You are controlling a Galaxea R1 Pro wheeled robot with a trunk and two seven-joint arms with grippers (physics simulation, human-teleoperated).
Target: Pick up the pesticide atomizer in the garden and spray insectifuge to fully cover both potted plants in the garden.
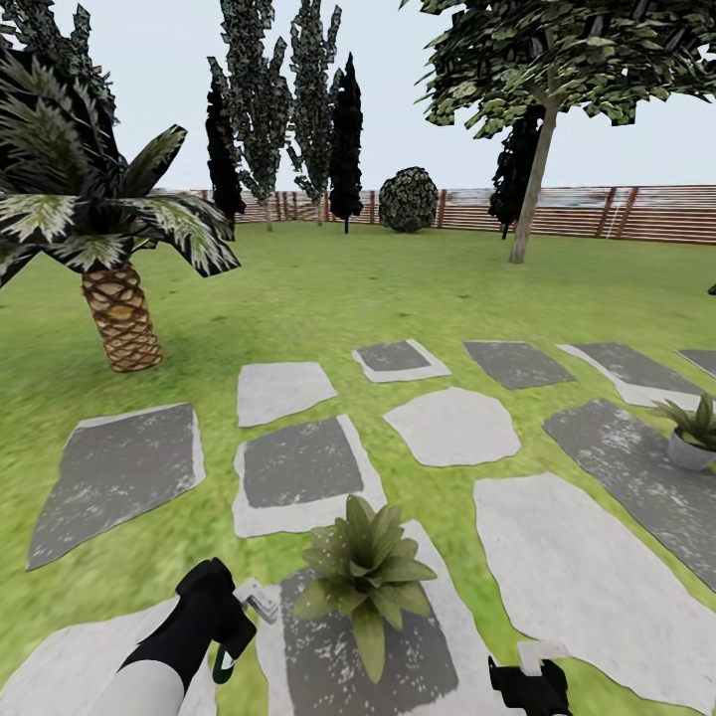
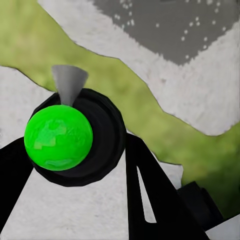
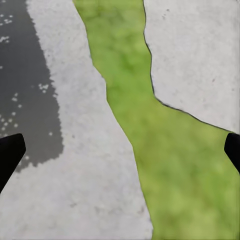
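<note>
The left claw [image 1: 239, 622] is clenched on the pesticide atomizer [image 1: 255, 600], and a sliver of its green body shows below the black wrist. In the left wrist view the atomizer [image 2: 59, 137] appears as a bright green round body with a grey cone at one side, seated between the two black fingers [image 2: 150, 190] over pale stone and a strip of grass. The nearer plant sits on a grey stepping stone [image 1: 328, 666] at the near edge of the lawn [image 1: 328, 288], just beside the left claw. The second potted plant [image 1: 694, 430] stands in a pale pot on another stone by the right edge of the lawn, well apart from the first. The right claw [image 1: 530, 684] hangs low near a large pale stone, released: in the right wrist view its fingertips [image 3: 10, 155] sit wide apart over stone and grass with nothing between them. A scaly palm [image 1: 117, 298] stands at the left, and a brown slatted fence [image 1: 597, 212] closes the far side.
</note>
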